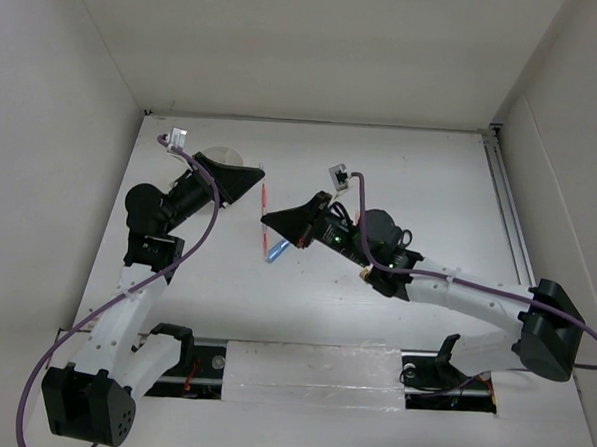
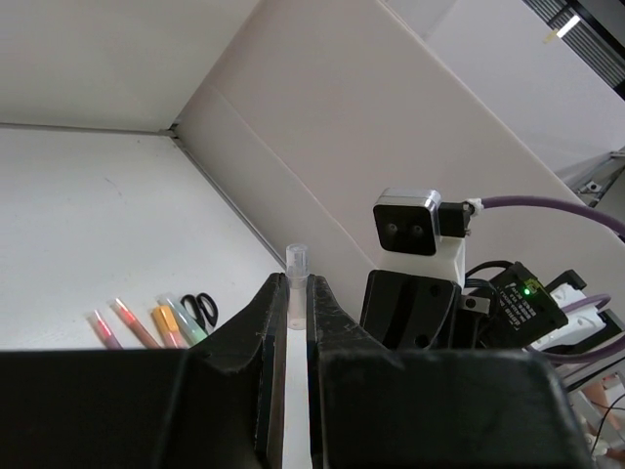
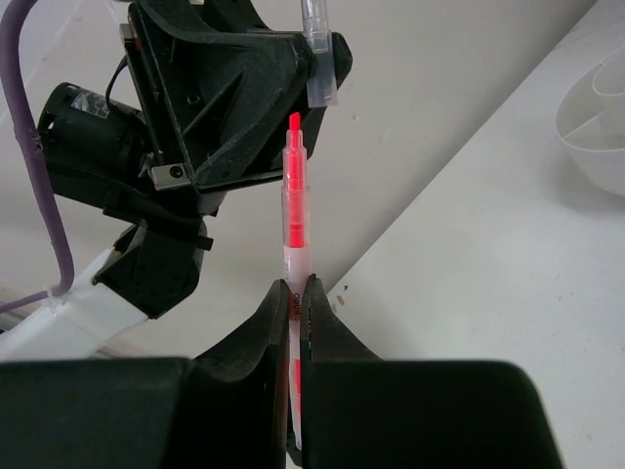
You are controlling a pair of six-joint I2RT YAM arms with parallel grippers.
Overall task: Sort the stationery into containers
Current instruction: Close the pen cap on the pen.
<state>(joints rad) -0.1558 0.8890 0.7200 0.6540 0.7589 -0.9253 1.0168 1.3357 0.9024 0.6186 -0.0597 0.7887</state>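
Note:
My right gripper point(image 3: 294, 288) is shut on a red pen point(image 3: 292, 210) that points up with its tip bare. It also shows in the top view point(image 1: 264, 204), held above the table. My left gripper point(image 2: 290, 283) is shut on a clear pen cap point(image 2: 296, 278), which in the right wrist view point(image 3: 318, 59) is just above and right of the pen tip. The two grippers point(image 1: 251, 176) point(image 1: 269, 220) face each other. A blue capsule-shaped piece point(image 1: 274, 251) lies under the right gripper. The white divided cup point(image 3: 598, 117) is partly hidden behind the left gripper point(image 1: 220, 156).
On the table in the left wrist view lie pink pens point(image 2: 105, 330), an orange highlighter point(image 2: 167, 323), a green highlighter point(image 2: 187, 322) and black-handled scissors point(image 2: 201, 310). White walls enclose the table on three sides. The right arm's wrist camera point(image 2: 414, 228) is close ahead.

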